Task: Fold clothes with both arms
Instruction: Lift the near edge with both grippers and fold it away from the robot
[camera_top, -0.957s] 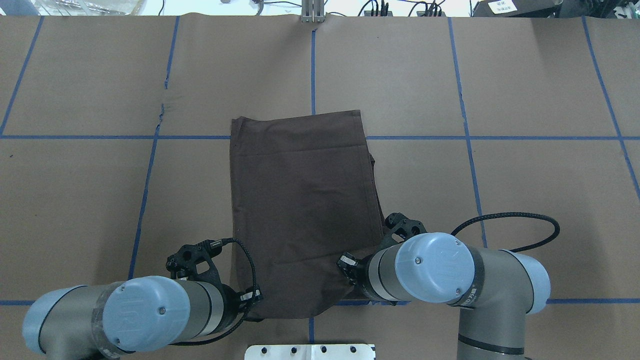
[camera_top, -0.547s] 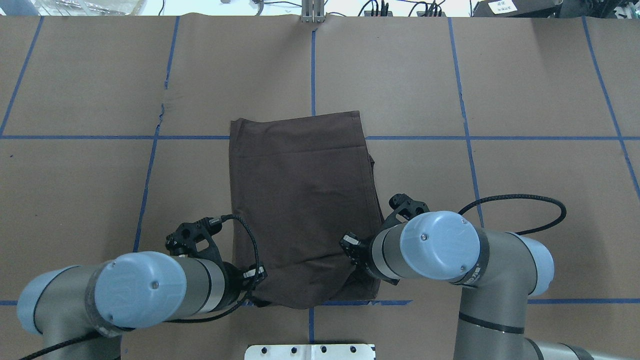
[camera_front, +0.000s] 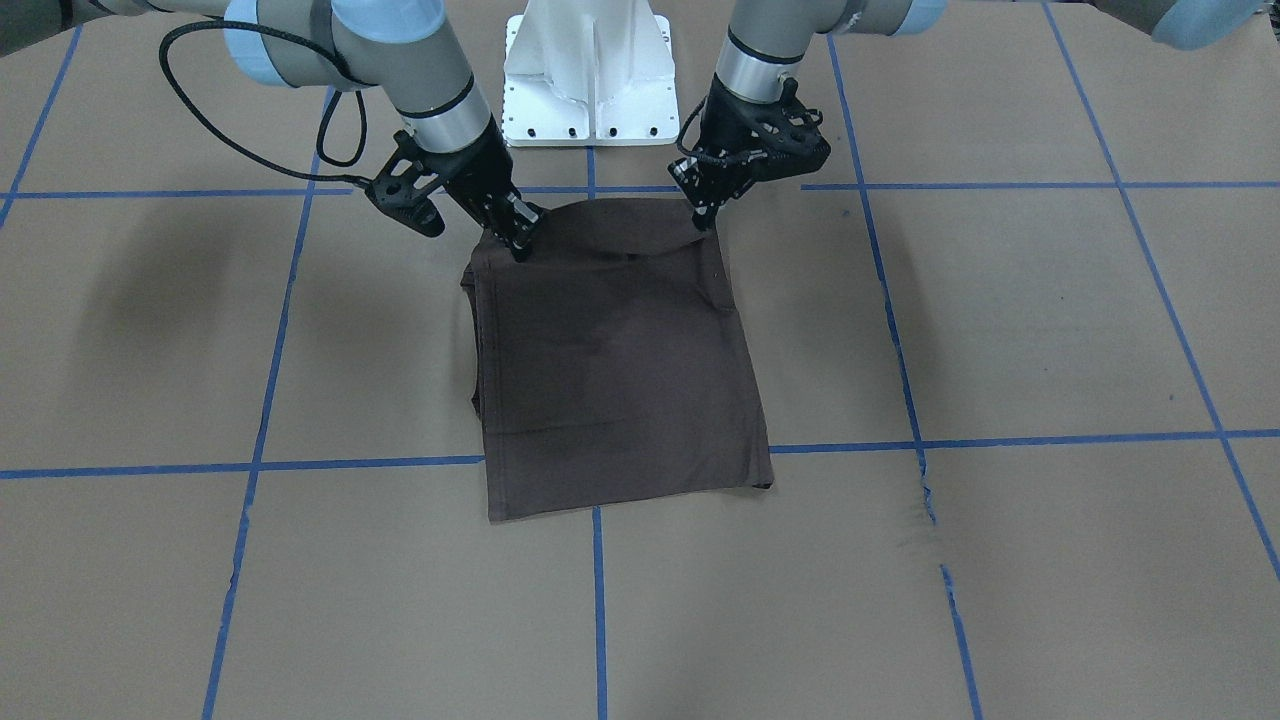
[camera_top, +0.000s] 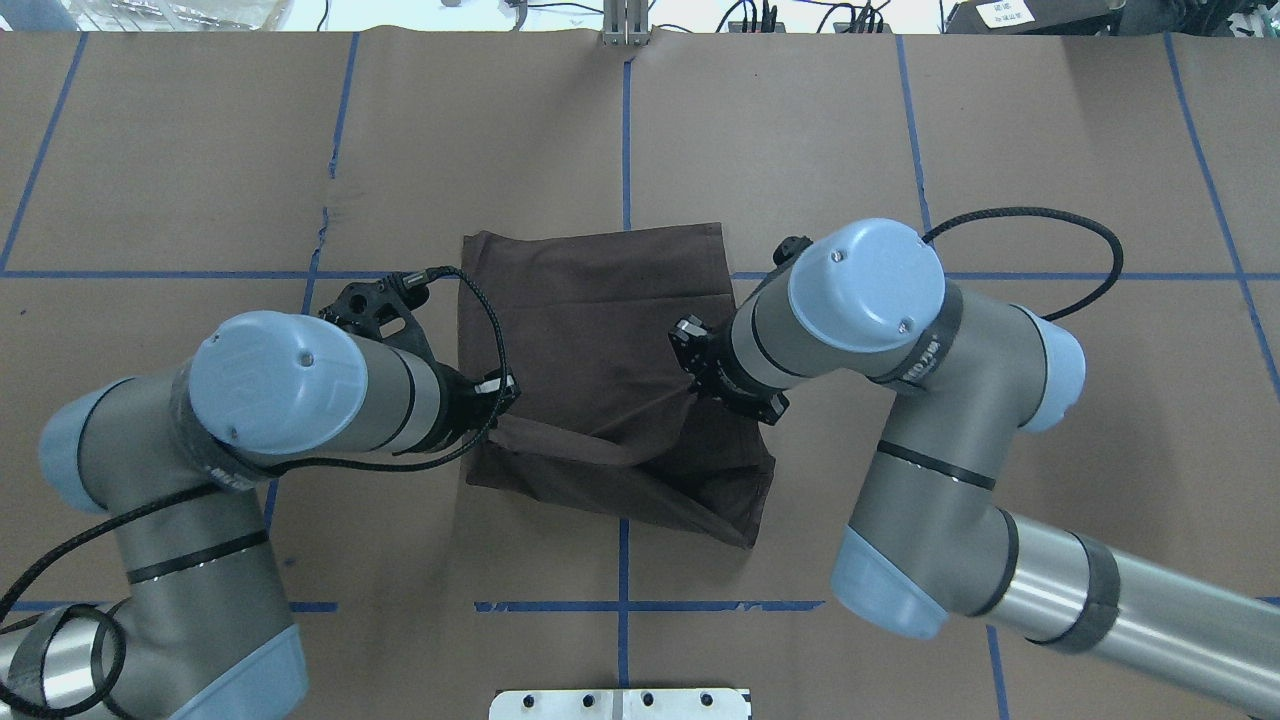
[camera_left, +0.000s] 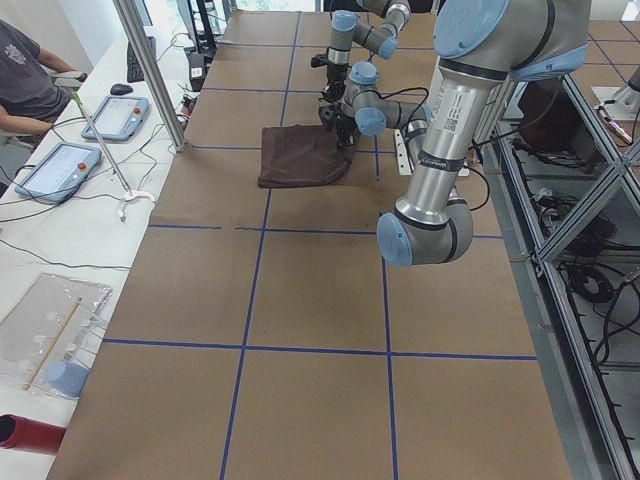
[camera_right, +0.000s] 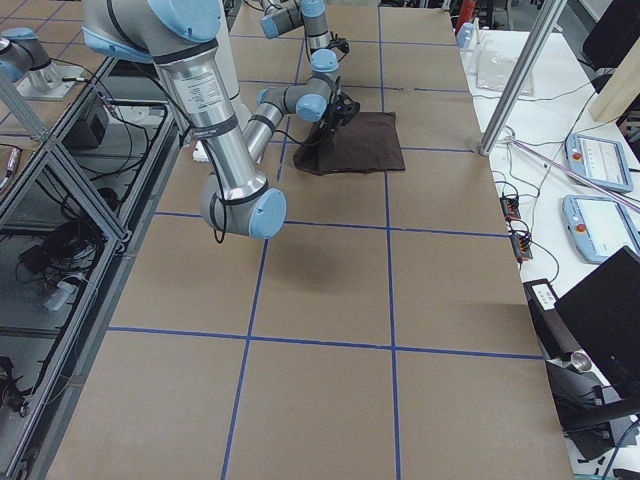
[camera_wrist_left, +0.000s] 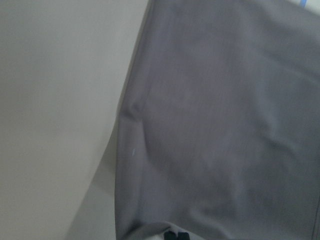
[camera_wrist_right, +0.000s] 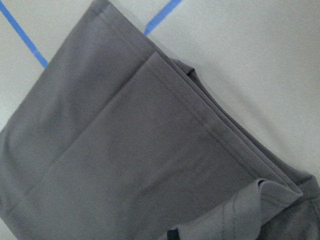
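The clothes are one dark brown T-shirt (camera_top: 600, 310), folded into a rectangle on the brown paper table (camera_top: 200, 150). Its near edge is lifted and doubled over toward the far hem, with cloth sagging between the two held corners. My left gripper (camera_top: 505, 395) is shut on the near left corner and shows on the right in the front-facing view (camera_front: 703, 220). My right gripper (camera_top: 690, 385) is shut on the near right corner, and shows there too (camera_front: 520, 250). Both wrist views look down on the flat cloth (camera_wrist_left: 210, 125) (camera_wrist_right: 125, 160) from above it.
The white pedestal base (camera_front: 590, 60) stands at the table's near edge behind the shirt. Blue tape lines (camera_top: 625, 130) grid the paper. A person (camera_left: 25, 85) sits by tablets (camera_left: 115, 115) on a side bench beyond a metal post (camera_left: 150, 70).
Both grippers have risen and travelled away from the base toward the far hem, drawing the shirt's near edge up and over the lower half. The far hem has stayed in place.
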